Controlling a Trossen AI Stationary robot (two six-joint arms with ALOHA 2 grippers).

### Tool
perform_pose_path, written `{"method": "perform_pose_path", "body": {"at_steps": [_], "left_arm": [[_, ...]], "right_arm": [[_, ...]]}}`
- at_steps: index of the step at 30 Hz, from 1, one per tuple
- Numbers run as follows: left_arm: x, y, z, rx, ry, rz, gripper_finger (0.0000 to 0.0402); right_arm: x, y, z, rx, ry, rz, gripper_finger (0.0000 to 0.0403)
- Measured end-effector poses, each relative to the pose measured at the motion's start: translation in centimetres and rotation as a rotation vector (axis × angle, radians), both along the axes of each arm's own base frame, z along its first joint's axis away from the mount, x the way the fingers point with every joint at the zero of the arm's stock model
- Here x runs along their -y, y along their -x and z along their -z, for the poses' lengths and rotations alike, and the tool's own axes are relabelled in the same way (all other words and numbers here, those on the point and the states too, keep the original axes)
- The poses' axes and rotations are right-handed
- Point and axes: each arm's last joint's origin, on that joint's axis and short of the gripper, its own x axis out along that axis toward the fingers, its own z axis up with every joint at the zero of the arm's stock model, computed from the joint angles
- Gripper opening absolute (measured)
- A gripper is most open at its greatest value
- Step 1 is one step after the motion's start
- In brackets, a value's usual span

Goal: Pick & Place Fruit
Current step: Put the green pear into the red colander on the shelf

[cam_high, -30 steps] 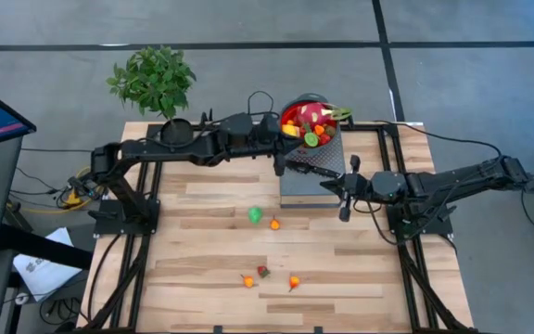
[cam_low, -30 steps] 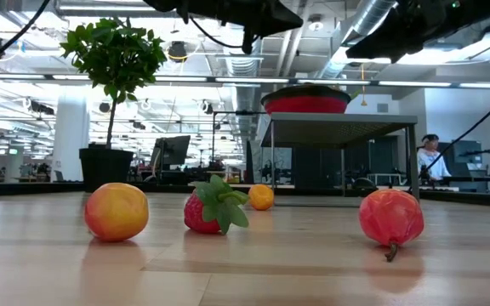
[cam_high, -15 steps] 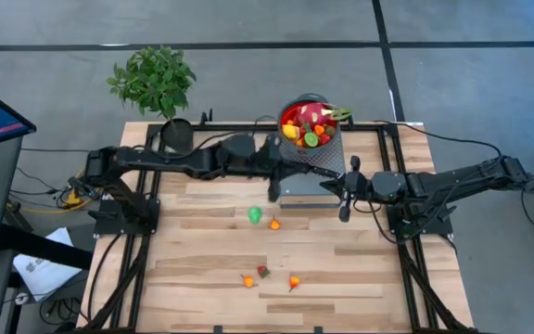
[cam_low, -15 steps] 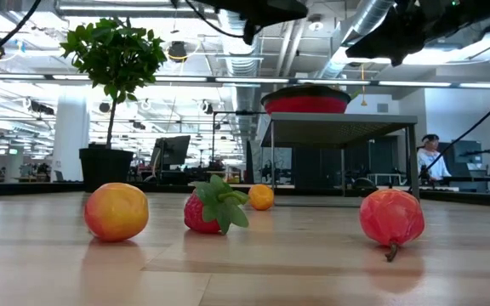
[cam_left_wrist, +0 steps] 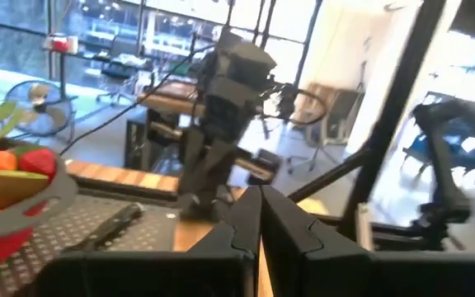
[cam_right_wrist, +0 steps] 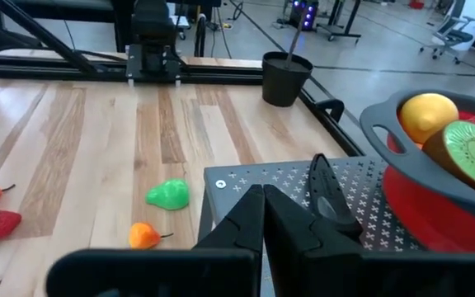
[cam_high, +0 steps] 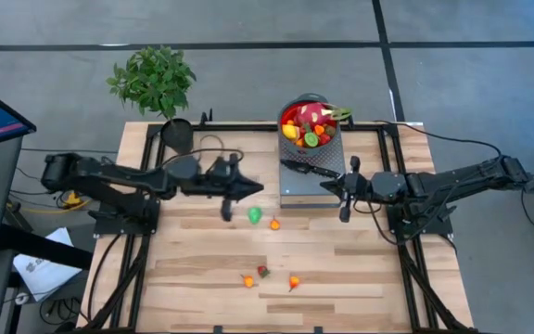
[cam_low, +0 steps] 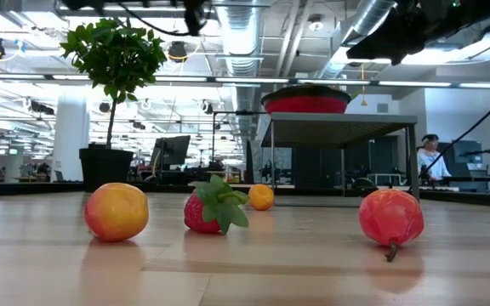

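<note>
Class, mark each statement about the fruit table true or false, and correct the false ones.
1. The red bowl sits on the wooden tabletop. False: it stands on a raised grey platform.
2. A green fruit lies on the table beside a small orange one. True.
3. The left pincer holds a strawberry. False: it is shut and empty.
4. A black-handled knife lies on the platform. True.
5. The right pincer is shut. True.

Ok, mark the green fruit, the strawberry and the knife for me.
green fruit [cam_high: 254, 215], high view, middle of its body.
strawberry [cam_low: 202, 215], low view, red flesh left of the leaves.
knife [cam_high: 306, 169], high view, midway along it on the grey platform.
</note>
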Motion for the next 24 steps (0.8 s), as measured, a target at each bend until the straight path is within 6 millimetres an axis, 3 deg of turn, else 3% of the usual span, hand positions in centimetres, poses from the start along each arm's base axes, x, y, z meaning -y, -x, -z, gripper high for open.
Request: {"method": "perform_pose_path", "body": {"at_steps": [4, 10, 16, 24], "left_arm": [[1.2, 2.6, 1.0, -0.003, 0.073, -0.010, 0.0003], [2.7, 4.7, 2.5, -0.022, 0.228, 0.040, 0.0004], [2.9, 5.1, 3.7, -0.047, 0.374, -0.057, 0.0003], [4.0, 4.2, 4.3, -0.064, 0.398, -0.172, 0.0002]], "right_arm": [[-0.1, 0.0, 0.1, -0.018, 0.034, -0.015, 0.0000], [-0.1, 0.1, 0.1, -0.039, 0.080, -0.032, 0.0000], [0.0, 0.0, 0.1, -0.042, 0.112, -0.036, 0.0000], [-0.1, 0.1, 0.2, -0.054, 0.116, -0.042, 0.0000]]}}
